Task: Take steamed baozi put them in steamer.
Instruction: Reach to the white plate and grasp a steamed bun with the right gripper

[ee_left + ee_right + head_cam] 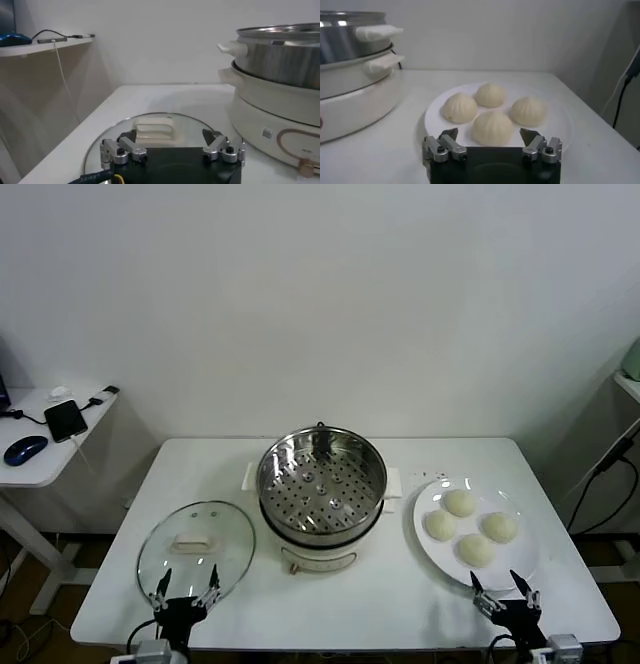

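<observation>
Nearest, both grippers, left (pixel 186 584) and right (pixel 506 591), are held with fingers spread, empty. Four soft, cream-white pleated baozi (pixel 491 126) lie on a flat white plate (pixel 428 536), right of the shiny perforated steel steamer (pixel 322 481). Light, squashable dough is judged best pinched gently across the sides.

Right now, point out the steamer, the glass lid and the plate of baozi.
steamer (pixel 322 484), head view, perforated tray.
glass lid (pixel 196 542), head view, cream handle.
plate (pixel 522 564), head view, bare near rim.

White table (pixel 400 594) bears glass lid (pixel 195 544), steamer (pixel 322 489), plate (pixel 432 546)
</observation>
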Robot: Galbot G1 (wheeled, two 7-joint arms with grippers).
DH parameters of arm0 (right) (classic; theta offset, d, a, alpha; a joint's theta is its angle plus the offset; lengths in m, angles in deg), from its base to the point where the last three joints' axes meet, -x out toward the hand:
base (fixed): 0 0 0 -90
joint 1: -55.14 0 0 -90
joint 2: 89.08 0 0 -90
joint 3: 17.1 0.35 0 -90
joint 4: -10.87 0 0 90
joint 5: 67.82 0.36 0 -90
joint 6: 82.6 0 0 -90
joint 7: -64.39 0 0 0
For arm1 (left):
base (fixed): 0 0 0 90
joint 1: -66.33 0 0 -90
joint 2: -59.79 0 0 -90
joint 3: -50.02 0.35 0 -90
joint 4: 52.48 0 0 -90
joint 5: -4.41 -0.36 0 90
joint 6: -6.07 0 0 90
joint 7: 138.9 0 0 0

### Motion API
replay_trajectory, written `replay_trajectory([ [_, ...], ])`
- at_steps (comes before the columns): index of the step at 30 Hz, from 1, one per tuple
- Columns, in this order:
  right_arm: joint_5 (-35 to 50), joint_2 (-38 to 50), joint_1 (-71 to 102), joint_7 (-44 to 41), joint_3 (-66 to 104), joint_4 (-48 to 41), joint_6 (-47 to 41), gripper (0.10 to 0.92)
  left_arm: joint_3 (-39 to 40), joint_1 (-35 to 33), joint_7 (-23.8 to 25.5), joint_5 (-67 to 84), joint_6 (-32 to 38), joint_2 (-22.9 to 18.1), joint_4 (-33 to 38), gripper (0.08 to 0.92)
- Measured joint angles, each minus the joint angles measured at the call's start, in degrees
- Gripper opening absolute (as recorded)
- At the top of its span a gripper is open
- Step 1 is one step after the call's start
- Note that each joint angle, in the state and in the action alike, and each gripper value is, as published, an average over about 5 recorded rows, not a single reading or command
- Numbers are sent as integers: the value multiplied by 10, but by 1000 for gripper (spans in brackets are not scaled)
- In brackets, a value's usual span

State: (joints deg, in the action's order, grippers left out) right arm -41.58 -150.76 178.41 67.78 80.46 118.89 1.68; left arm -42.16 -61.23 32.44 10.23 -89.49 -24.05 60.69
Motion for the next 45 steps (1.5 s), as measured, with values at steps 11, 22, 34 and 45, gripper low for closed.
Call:
replay_trajectory([
  [11, -27, 126, -208, -66, -75, -83, -85, 823, 7, 10, 1, 5, -2, 6, -4, 823],
  [22, -112, 305, -583, -385, -405, -251, -21, 823, 11, 18, 1, 12, 0, 15, -15, 823],
  [34, -156, 297, -1002, -646, -850, -419, 64, 823, 13, 18, 1, 13, 11, 19, -27, 823],
  [45, -151, 214, -1102, -681, -1028, -523, 48, 823, 13, 25, 1, 14, 16, 16, -38, 823],
])
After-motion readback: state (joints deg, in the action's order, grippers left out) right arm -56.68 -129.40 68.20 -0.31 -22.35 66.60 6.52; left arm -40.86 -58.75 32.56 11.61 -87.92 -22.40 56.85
